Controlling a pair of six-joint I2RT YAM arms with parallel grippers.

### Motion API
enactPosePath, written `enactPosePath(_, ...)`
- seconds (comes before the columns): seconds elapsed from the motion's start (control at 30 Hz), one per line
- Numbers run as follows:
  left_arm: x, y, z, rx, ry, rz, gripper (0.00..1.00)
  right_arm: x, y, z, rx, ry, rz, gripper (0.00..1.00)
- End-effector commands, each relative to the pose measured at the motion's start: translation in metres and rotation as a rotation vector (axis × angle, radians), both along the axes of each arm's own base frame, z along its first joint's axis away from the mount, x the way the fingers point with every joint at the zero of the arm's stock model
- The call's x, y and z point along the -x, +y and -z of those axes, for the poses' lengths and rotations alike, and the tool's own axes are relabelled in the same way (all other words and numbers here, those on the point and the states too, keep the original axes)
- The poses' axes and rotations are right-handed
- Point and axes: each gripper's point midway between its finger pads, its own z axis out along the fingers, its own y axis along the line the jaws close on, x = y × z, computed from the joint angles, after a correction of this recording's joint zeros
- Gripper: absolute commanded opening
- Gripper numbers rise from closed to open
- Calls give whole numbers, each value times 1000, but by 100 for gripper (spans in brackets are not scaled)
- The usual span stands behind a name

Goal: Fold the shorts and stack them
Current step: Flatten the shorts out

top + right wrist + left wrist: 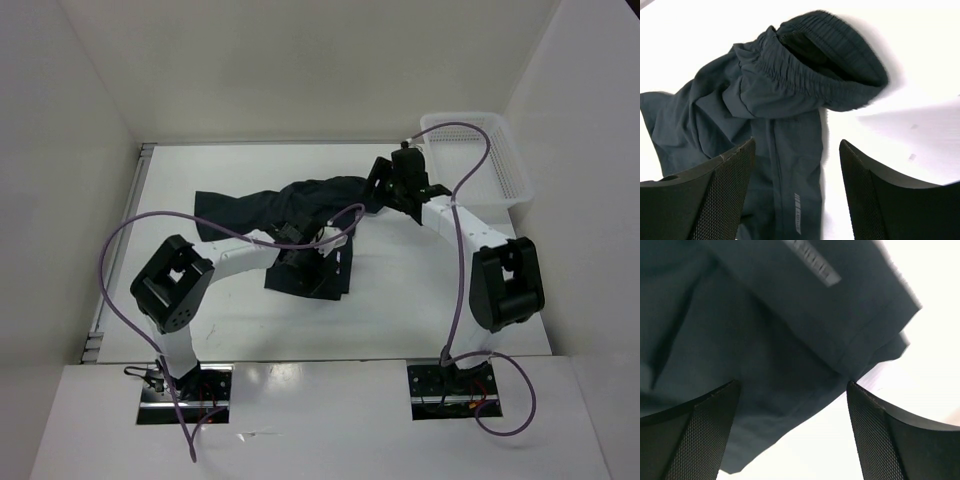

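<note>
The shorts (250, 210) lie crumpled in the middle of the table (400, 310), their long axis running across it from left to right, well apart from the white mesh basket (517, 178) in the far right corner. The right gripper (796, 197) hangs over the right-hand end with its jaws apart. The gathered waistband (835, 45) sits just ahead of its fingertips, and a leg panel runs back between them. The left gripper (790, 437), its jaws also spread wide, is low over the near part of the cloth, with a stitched hem (865, 347) crossing just beyond its fingers (nothing is pinched on either side, as far as I can see). The right arm looks nearer the waistband, the left nearer the hem.
</note>
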Motion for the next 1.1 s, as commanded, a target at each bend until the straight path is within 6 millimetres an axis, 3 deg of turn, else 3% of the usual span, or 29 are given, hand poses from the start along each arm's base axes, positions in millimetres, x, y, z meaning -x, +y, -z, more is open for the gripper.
enactPosePath(0.0,-16,-35,-17,104,-58,47,93,2,-21,-31,57,-112,44,73)
enactPosePath(0.2,-10,-56,-5,147,46,99,88,3,-20,-2,88,-54,20,73)
enactPosePath(0.27,-7,-70,-17,201,90,137,85,2,-22,12,113,-28,23,73)
enactPosePath(0.43,-1,-80,-19,233,147,166,84,-16,-21,27,136,-19,31,70)
enactPosePath(0.47,-2,-84,-24,250,146,175,84,-20,-20,39,143,4,29,68)
enactPosePath(0.5,-2,-87,-30,263,149,183,86,-25,-21,38,157,10,43,65)
enactPosePath(0.57,-3,-92,-33,283,157,195,87,-29,-24,58,172,62,70,65)
enactPosePath(0.63,-7,-98,-39,305,142,204,90,-34,-28,66,161,83,105,65)
enactPosePath(0.73,-9,-97,-27,292,140,196,90,-42,-24,73,125,75,133,65)
enactPosePath(0.8,-3,-90,-7,241,152,182,80,-48,-22,82,124,74,133,65)
enactPosePath(0.87,-4,-87,1,230,135,173,62,-54,-16,84,108,71,116,65)
enactPosePath(0.9,-4,-86,3,231,134,173,37,-60,-14,89,109,75,116,65)
enactPosePath(0.93,-2,-87,4,243,136,180,22,-62,-14,92,110,78,116,65)
enactPosePath(1.0,-4,-88,2,268,142,184,0,-70,-16,101,106,89,130,65)
enactPosePath(1.07,1,-89,-1,283,157,195,0,-76,-2,101,56,76,80,63)
